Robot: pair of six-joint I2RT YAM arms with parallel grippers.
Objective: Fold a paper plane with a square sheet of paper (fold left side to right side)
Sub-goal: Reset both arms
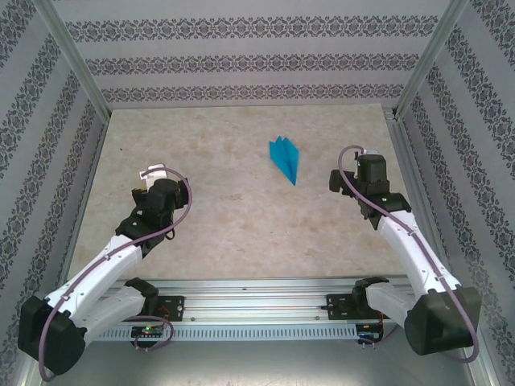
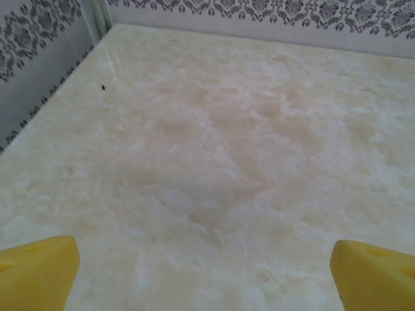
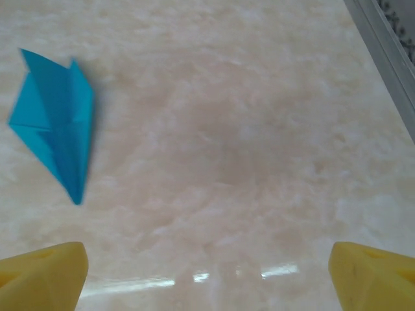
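Observation:
The square sheet of paper lies folded into a cyan-blue paper plane, a narrow dart with layered creases, flat on the table in the far middle, tip pointing toward the near right. In the right wrist view the paper plane sits at the upper left, ahead and left of my right gripper, whose yellow fingers stand wide open with only bare table between them. From above, my right gripper is to the plane's right, apart from it. My left gripper hovers at mid left, open, over bare table.
The beige marble-look table is fenced by patterned walls at the back and on both sides. Metal frame posts stand at the corners. An aluminium rail carries both arm bases at the near edge.

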